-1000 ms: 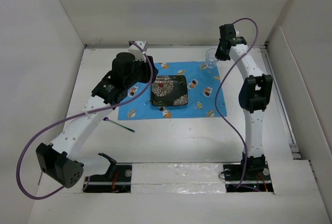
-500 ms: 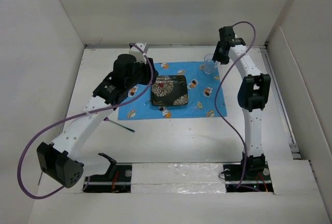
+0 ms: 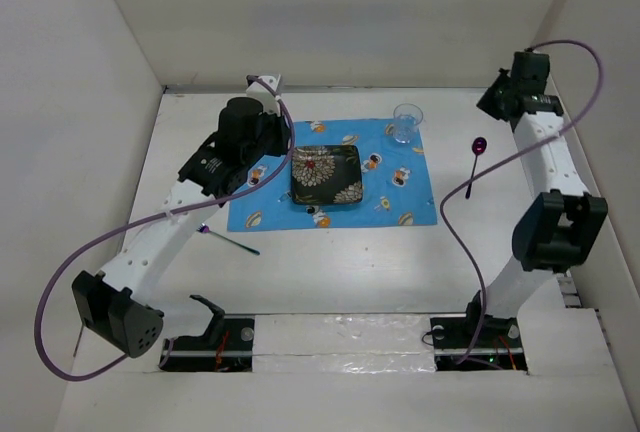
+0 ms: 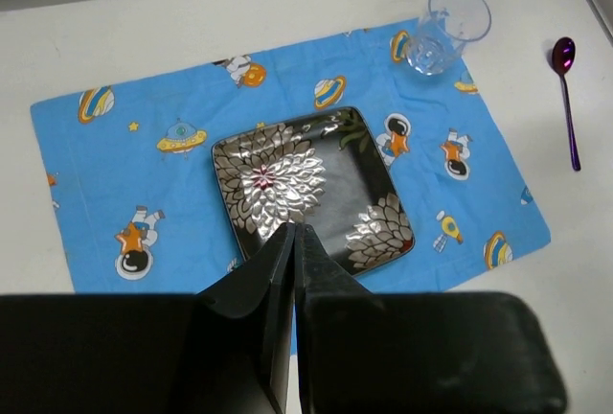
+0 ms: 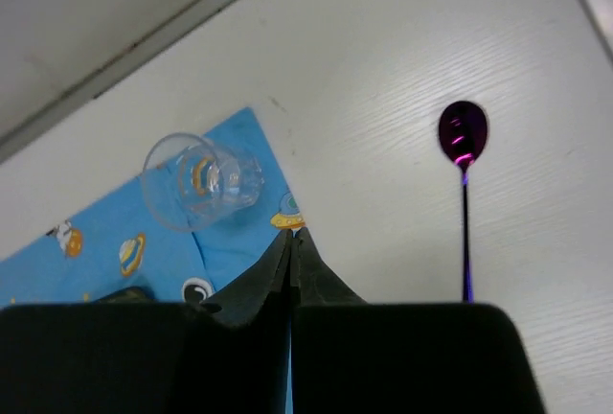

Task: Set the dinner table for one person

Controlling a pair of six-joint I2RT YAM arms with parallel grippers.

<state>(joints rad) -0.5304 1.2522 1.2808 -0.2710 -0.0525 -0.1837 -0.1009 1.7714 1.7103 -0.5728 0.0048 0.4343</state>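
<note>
Above the dinner table (image 3: 350,272), the left gripper (image 4: 292,232) and right gripper (image 5: 290,235) are both pressed together, empty, between white panels (image 3: 80,102).

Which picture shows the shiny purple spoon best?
The left wrist view: the whole spoon shows, bowl to handle tip. The right wrist view shows its bowl big, but the right gripper hides the handle's end. The top view shows it whole but tiny.

3 cameras, 1 dinner table (image 3: 330,272)
Top: high behind near edge, facing down. Wrists: lower, closer, aimed down. Shared in all 3: glass (image 3: 407,123) and spoon (image 3: 474,165).
</note>
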